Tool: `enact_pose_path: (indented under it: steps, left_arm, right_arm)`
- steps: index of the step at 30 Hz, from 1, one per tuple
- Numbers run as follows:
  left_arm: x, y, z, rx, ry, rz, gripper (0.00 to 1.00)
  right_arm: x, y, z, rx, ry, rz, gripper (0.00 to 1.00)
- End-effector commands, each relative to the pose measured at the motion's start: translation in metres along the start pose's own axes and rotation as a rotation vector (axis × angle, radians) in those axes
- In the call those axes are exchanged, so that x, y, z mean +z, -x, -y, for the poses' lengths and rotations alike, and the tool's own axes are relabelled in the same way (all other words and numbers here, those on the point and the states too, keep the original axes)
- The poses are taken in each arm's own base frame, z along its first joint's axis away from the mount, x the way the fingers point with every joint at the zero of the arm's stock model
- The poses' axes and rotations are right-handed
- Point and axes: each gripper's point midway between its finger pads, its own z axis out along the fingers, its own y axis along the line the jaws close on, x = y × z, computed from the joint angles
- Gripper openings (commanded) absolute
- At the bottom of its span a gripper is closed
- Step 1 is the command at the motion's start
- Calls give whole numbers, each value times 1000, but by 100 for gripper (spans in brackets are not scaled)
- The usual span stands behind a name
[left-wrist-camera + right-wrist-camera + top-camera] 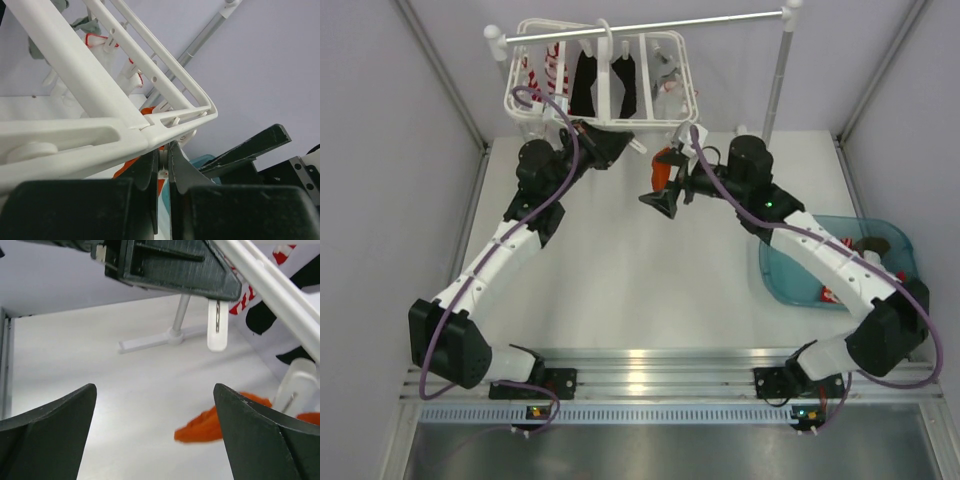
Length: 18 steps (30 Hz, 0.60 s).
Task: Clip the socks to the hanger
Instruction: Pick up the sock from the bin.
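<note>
The white hanger hangs from the rail at the back, with red-and-white striped, black and grey socks clipped to it. My left gripper is under its front edge. In the left wrist view the left gripper is shut on a small white clip below the frame. An orange sock dangles beside it, seemingly from a clip. My right gripper is open and empty, with the orange sock just ahead by its right finger.
The silver rail stands on grey posts, one foot in the right wrist view. A blue bin at the right holds more socks, one brown. Grey walls close both sides.
</note>
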Motion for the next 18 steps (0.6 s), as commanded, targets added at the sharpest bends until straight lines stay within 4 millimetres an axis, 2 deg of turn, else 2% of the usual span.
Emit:
enact_pose_path:
  steps: [1, 2, 3, 4, 5, 6, 7, 8, 9, 10, 11, 12, 13, 14, 16, 17, 18]
  left_arm:
    - [0, 11, 8, 44, -27, 24, 0]
    - [0, 11, 7, 45, -24, 22, 0]
    - [1, 10, 7, 46, -25, 19, 0]
    - [1, 11, 7, 48, -25, 21, 0]
    - [1, 10, 7, 47, -27, 16, 0]
    - [1, 10, 8, 49, -28, 17, 0]
    - [1, 10, 8, 50, -27, 16, 0]
    - [2, 9, 7, 49, -25, 14, 0]
    - [2, 9, 6, 52, -23, 14, 0]
    - [2, 8, 6, 52, -21, 12, 0]
    - [1, 8, 5, 53, -20, 11, 0]
    - [1, 7, 4, 53, -19, 8, 0]
    - [2, 6, 4, 52, -18, 6, 0]
    - [1, 7, 5, 53, -21, 8, 0]
    - [1, 5, 4, 58, -22, 4, 0]
    - [1, 6, 5, 62, -25, 3, 0]
    - [1, 5, 5, 61, -28, -1, 0]
  right_arm:
    - [-40, -8, -13, 55, 62, -78, 100]
    - [-50, -7, -14, 58, 64, -86, 100]
    - [-68, -24, -8, 107, 67, -133, 100]
    - [-78, -30, -4, 119, 53, -152, 100]
    - [-99, -32, 8, 130, 28, -156, 100]
    - [-116, -50, 5, 194, 36, -219, 100]
    - [-128, -56, 11, 159, 29, -241, 100]
    - [-155, -66, 27, 179, -40, -272, 100]
    - [-169, -74, 29, 195, -46, -293, 100]
    - [-190, -94, 24, 215, -45, -367, 100]
    - [-220, -108, 43, 250, -137, -409, 100]
    - [-238, -120, 49, 255, -183, -470, 100]
    - [-259, -137, 41, 256, -164, -549, 100]
    - [-290, -158, 54, 285, -248, -632, 100]
    - [-324, -180, 59, 294, -294, -744, 98]
    - [-355, -200, 62, 352, -357, -839, 96]
    - [-369, -210, 65, 370, -388, -889, 95]
